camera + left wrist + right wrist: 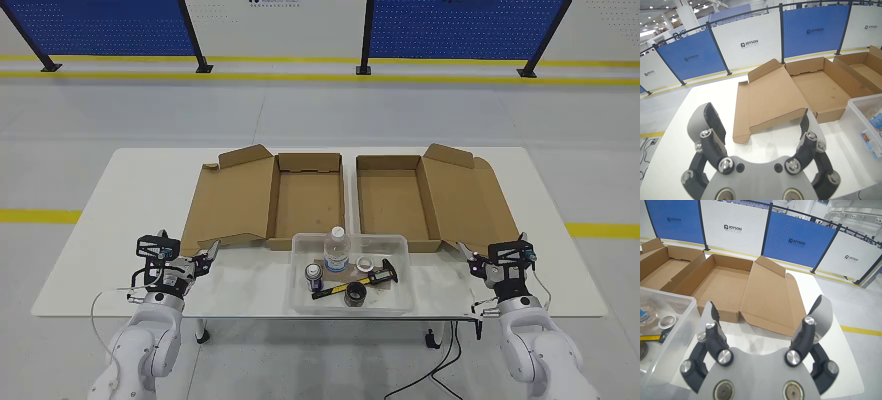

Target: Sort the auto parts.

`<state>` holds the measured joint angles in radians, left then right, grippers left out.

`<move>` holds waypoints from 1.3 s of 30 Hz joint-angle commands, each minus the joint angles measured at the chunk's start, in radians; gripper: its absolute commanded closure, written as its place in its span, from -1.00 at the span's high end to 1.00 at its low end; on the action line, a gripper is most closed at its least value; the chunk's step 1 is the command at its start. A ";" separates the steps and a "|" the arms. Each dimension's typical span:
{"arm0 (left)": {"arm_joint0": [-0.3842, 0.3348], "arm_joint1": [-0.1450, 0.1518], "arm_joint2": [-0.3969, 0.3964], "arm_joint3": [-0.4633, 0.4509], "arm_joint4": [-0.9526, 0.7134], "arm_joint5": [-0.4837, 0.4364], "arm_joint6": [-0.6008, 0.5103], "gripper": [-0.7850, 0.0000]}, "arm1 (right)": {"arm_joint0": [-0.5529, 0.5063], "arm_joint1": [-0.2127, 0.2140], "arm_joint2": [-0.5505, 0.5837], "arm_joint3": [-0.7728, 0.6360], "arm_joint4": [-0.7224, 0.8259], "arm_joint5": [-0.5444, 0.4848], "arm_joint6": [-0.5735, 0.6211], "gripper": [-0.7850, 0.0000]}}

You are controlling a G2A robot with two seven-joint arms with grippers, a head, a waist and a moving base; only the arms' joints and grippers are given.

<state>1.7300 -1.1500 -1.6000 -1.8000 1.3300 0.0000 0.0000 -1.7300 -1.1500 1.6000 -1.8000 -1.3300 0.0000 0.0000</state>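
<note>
Auto parts are all sat in the clear bin at the table's near edge, between left gripper and right gripper. Both sets of jaws are spread, nothing gripped. The yellow-handled tool is laid crosswise, so either arm could be used tbh.

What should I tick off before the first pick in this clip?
1. Left gripper: jaws open, holding nothing: ok.
2. Right gripper: jaws open, holding nothing: ok.
3. Left box and right box: open, lids folded outward: ok.
4. Clear bin: sits between the two arms, in front of the boxes: ok.
5. Bottle and yellow-and-black tool: in the bin, reachable from above: ok.
6. Which part belongs in which box: cannot tell.
</note>
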 commanded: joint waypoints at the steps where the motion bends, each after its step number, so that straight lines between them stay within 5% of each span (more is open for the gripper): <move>1: 0.000 0.000 0.000 0.000 0.000 0.000 0.000 1.00 | 0.000 0.000 0.000 0.000 0.000 0.000 0.000 1.00; 22: -0.015 -0.001 0.011 -0.007 -0.008 -0.018 -0.003 1.00 | 0.000 0.000 0.000 0.000 0.000 0.000 0.000 1.00; 31: -0.184 -0.015 0.129 0.009 -0.087 -0.143 0.001 1.00 | 0.000 0.000 0.000 0.000 0.000 0.000 0.000 1.00; 39: -0.362 -0.029 0.314 0.089 -0.098 -0.372 -0.101 1.00 | 0.000 0.000 0.000 0.000 0.000 0.000 0.000 1.00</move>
<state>1.3935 -1.1763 -1.3144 -1.7284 1.2369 -0.3454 -0.0840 -1.7300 -1.1500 1.6000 -1.8000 -1.3300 0.0000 0.0000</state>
